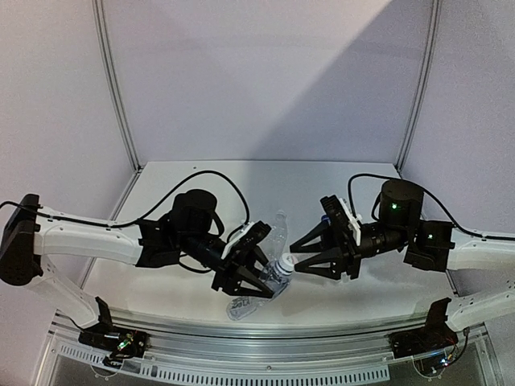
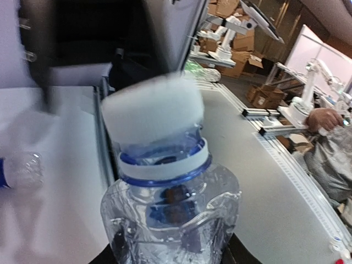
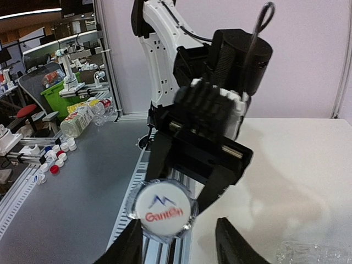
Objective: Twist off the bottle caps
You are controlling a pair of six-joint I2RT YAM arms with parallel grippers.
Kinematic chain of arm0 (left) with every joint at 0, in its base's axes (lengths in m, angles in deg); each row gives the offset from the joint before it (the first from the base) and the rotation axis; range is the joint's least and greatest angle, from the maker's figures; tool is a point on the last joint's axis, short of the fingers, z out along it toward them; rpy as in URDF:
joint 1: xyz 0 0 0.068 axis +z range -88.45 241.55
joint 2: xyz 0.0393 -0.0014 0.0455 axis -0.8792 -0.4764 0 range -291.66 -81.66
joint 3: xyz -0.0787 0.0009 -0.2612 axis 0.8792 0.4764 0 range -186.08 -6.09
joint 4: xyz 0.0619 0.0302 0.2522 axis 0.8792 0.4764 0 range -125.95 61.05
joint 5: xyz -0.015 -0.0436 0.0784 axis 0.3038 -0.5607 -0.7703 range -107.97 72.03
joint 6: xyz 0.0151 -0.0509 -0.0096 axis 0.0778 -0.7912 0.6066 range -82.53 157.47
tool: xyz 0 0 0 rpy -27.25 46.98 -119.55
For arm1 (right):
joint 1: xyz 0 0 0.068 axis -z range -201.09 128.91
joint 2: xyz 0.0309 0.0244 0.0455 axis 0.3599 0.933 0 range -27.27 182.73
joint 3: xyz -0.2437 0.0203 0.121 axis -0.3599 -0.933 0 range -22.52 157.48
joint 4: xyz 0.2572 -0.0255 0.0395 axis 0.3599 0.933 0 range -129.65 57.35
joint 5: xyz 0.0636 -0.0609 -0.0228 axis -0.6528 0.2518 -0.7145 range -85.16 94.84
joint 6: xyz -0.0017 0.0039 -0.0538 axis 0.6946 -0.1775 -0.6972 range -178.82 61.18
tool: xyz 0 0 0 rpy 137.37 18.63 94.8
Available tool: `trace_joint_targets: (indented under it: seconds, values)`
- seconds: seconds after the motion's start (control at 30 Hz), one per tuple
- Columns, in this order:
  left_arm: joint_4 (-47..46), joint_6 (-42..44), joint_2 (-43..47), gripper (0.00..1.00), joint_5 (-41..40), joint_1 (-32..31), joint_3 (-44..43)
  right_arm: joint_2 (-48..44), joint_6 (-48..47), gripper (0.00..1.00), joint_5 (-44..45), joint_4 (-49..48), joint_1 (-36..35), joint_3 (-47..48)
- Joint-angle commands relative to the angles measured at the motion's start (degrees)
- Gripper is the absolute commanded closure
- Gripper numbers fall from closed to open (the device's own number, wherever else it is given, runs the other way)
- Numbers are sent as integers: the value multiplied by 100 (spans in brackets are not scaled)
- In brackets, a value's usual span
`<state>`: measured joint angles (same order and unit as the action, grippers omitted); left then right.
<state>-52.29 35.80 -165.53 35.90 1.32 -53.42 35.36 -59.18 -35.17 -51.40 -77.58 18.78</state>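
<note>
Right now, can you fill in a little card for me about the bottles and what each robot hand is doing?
left gripper: shut on a clear bottle, gripping its body
cap: white, printed logo, on top of the held bottle, facing the right arm
right gripper: open, fingertips just short of the cap, not clamped
other bottle: lying on the table behind the held one
cap off: no; whether it is loosened cannot be told

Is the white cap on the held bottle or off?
On. The white cap covers the neck of the bottle; tightness, cannot tell.
</note>
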Motion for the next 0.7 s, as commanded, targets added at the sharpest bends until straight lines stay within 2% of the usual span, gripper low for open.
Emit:
trace_joint_targets:
  seconds: [0.0,0.07,0.13,0.17,0.27,0.37,0.47,0.67]
  values:
    - [573,249,489,100,668,2,209,-38,-178,40,325,360,221,223]
    - [789,353,625,100,223,-17,211,-147,-50,26,822,228,222,156]
    - [1044,442,724,100,-543,-47,164,-381,258,11,1512,28,222,-3]
    - [1146,463,761,100,-1003,-58,140,-582,456,6,1794,22,219,-37]
    - [1142,445,858,100,-1856,-60,168,-834,657,4,1996,198,218,23]
    - [1041,319,904,100,-2918,-59,239,-706,797,4,2620,561,224,233]
    - [1021,269,944,100,-3943,-44,295,-260,796,5,3291,929,220,466]
    - [949,201,1166,100,-5175,-33,435,564,745,8,3601,1513,225,870]
